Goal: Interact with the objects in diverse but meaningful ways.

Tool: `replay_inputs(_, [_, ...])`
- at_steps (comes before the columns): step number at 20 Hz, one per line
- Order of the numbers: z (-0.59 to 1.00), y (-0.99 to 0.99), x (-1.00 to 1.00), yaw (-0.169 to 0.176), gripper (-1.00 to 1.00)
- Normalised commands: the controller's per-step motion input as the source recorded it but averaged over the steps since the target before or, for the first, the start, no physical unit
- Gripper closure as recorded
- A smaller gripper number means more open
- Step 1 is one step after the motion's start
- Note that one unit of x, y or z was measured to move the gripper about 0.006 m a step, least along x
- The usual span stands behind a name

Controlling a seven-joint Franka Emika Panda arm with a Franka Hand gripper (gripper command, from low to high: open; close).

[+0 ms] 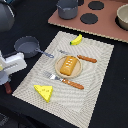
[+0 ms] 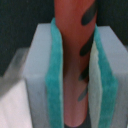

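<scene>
The gripper [image 2: 75, 65] is clamped on a reddish-brown sausage [image 2: 75, 45] with dark grill marks, which stands lengthwise between the 2 teal finger pads [image 2: 54, 85]; only the wrist view shows this grasp. In the exterior view the gripper [image 1: 10, 75] sits at the exterior view's left edge, just off the striped placemat [image 1: 95, 75], and of the sausage [image 1: 8, 88] only a small reddish tip shows below the white gripper body. That wider view shows the rest of the setting: a bread loaf [image 1: 69, 65] on a small plate [image 1: 59, 66] at the mat's middle, a knife [image 1: 80, 57] and a fork [image 1: 65, 80], both orange-handled, on either side of the plate, a banana [image 1: 76, 40] near the mat's far edge, and a cheese wedge [image 1: 43, 92] at its near corner. A grey saucepan [image 1: 27, 46] with a blue handle lies beside the mat, its handle reaching onto it. A toy stove [image 1: 95, 17] with dark burners carries a grey pot [image 1: 67, 8].
</scene>
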Motion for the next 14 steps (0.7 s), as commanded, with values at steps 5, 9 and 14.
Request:
replay_inputs(5, [0.46, 0.31, -0.23, 0.0, 1.0])
replay_inputs(9, [0.21, 0.27, -0.26, 0.005, 1.0])
replay_inputs(14, [0.6, 0.32, 0.19, 0.015, 1.0])
